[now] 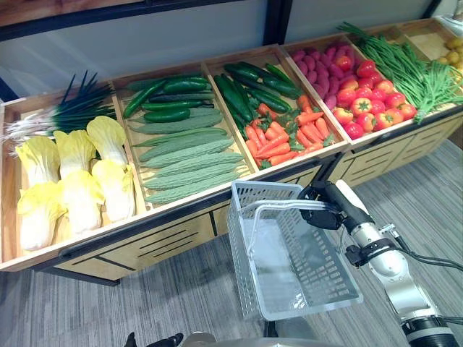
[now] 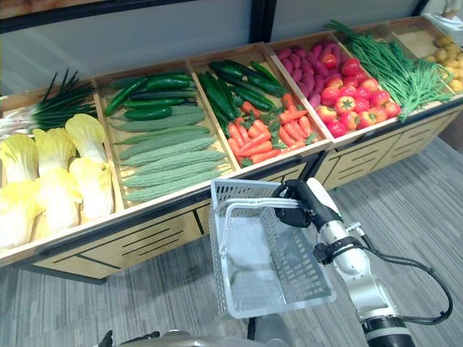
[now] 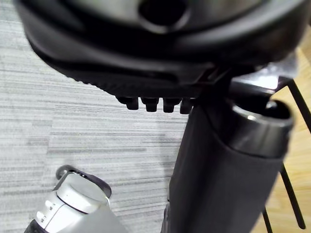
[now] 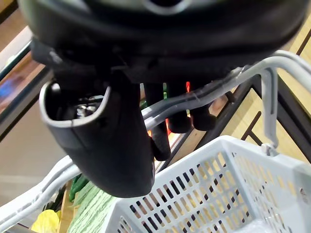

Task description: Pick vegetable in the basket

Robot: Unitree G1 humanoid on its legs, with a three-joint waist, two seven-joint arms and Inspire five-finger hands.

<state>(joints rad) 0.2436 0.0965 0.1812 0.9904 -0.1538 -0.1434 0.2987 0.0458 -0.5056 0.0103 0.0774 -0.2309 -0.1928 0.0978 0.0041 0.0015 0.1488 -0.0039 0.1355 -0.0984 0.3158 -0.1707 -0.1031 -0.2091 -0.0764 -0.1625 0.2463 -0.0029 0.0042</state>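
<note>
Wide wooden stand runs right across the view, and the vegetables lie in its compartments. From the robot's left there are pale cabbages with spring onions behind them, then ridged gourds under dark cucumbers. Next come carrots, then red tomatoes and long green beans. The stand's far right end is cut off by the edge, and the small yellow items there are too small to name.

In front of the stand, below the carrot compartment, hangs the grey mesh basket, over the grey floor.

Now the right hand. The wrist view shows it clearly, with the fingers hooked over the basket's pale handles, so it is clamped on them and carrying the basket.

The left hand hangs low over the floor, well apart from the basket. It is fully open.
</note>
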